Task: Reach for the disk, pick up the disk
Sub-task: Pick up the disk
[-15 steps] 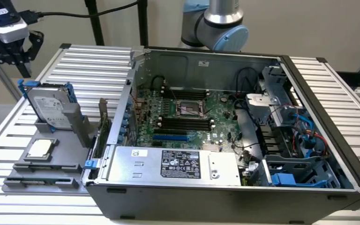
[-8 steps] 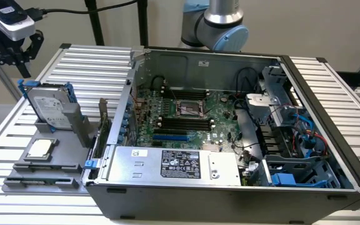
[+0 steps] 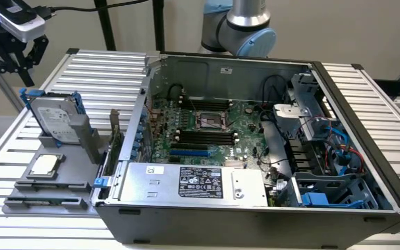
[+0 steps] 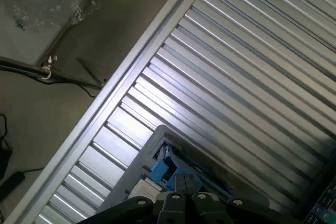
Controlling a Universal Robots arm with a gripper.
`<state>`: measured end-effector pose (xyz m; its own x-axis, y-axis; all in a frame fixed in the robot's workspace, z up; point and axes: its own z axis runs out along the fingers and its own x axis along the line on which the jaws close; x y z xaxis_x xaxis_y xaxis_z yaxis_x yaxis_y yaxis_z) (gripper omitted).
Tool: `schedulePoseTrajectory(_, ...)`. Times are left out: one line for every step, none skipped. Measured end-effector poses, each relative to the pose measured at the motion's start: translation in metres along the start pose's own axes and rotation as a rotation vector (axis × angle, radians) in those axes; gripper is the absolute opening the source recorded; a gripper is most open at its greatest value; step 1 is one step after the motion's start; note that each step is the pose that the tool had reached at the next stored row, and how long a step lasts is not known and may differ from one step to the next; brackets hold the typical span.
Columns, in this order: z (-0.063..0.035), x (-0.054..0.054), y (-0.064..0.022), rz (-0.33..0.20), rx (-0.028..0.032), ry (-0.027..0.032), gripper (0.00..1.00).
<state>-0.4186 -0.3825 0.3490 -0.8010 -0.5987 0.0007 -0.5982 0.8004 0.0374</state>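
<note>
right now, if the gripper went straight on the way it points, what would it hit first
Probably the top edge of the disk, standing upright just below the gripper. Depth is unclear, so it might instead meet the slatted table beside it.

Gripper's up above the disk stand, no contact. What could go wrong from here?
1. The disk stands on edge, tilted, in the grey holder. The gripper hangs above it, toward the exterior view's left, so an off-centre descent might knock it over.
2. The case wall rises close by on the exterior view's right, and clearance there looks tight.
3. The chip lies just in front of the holder, so a slipped disk could land on it.
</note>
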Motion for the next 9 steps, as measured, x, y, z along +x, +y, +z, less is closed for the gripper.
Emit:
schedulePoseTrajectory(0.0, 0.0, 0.0, -0.018, 0.0, 0.0007, 0.11)
schedulePoseTrajectory(0.0, 0.0, 0.0, -0.036, 0.0, 0.0014, 0.11)
schedulePoseTrajectory(0.0, 0.0, 0.0, -0.055, 0.0, 0.002, 0.11)
schedulePoseTrajectory(0.0, 0.0, 0.0, -0.072, 0.0001, 0.0027, 0.11)
schedulePoseTrajectory(0.0, 0.0, 0.0, -0.09, 0.0001, 0.0034, 0.11)
schedulePoseTrajectory(0.0, 0.0, 0.0001, -0.108, 0.0001, 0.0041, 0.11)
schedulePoseTrajectory(0.0, 0.0, 0.0001, -0.126, 0.0001, 0.0047, 0.11)
schedulePoseTrajectory(0.0, 0.0, 0.0, -0.144, 0.0002, 0.0054, 0.11)
schedulePoseTrajectory(0.0, 0.0, 0.0, -0.162, 0.0002, 0.0059, 0.11)
